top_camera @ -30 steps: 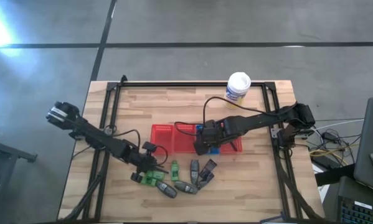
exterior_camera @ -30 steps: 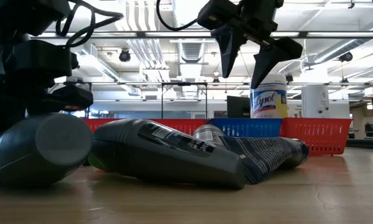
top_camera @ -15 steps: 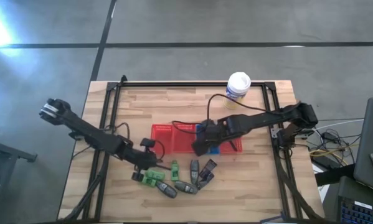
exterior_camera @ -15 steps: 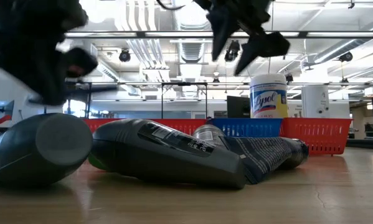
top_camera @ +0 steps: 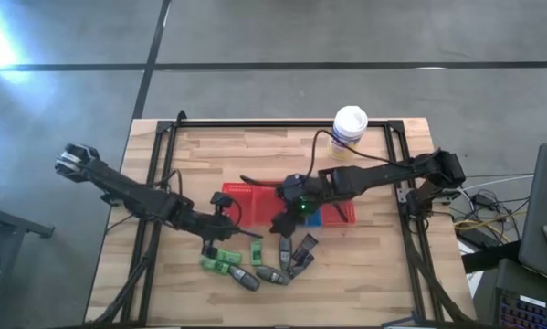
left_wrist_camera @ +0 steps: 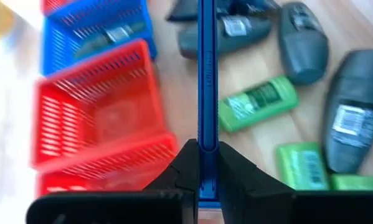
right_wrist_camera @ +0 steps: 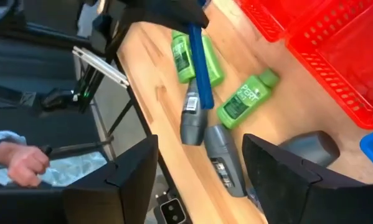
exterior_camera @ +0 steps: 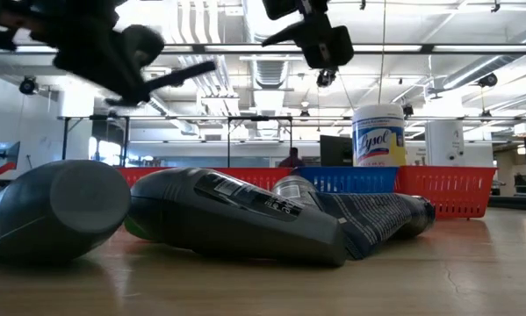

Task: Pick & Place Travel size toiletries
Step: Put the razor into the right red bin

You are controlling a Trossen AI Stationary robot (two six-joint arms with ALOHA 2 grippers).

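While I look straight down from the high view, I see the left gripper (top_camera: 226, 232) over the table (top_camera: 154, 283), just short of the red basket (top_camera: 239, 196) and above the cluster of toiletries (top_camera: 264, 265) lying at the near edge. A thin dark stick (top_camera: 246, 235) projects from its fingers toward the right gripper. The right gripper (top_camera: 282, 222) hangs over the near corner of the baskets, with the grey tubes (top_camera: 284, 249) just below it. A white canister (top_camera: 349, 128) stands well behind it at the far edge.

In the low view, I note both grippers raised clear of the wood. A large grey tube (exterior_camera: 236, 215) lies in the foreground, touching a dark packet (exterior_camera: 377, 219), with the blue basket (exterior_camera: 350, 180) behind.

In the left wrist view, I confirm the left gripper's fingers (left_wrist_camera: 189, 165) are clamped on a blue stick (left_wrist_camera: 206, 68), which runs straight forward over the table. Beyond the fingertips to one side sit the red and blue baskets; to the other, green bottles (left_wrist_camera: 258, 102) and grey tubes lie on the wood.

In the right wrist view, I find the right gripper's fingers (right_wrist_camera: 286, 177) spread wide apart, holding nothing. Ahead of them lie green bottles and grey tubes, with the blue stick crossing above. A person's hand (right_wrist_camera: 27, 163) shows beyond the table.
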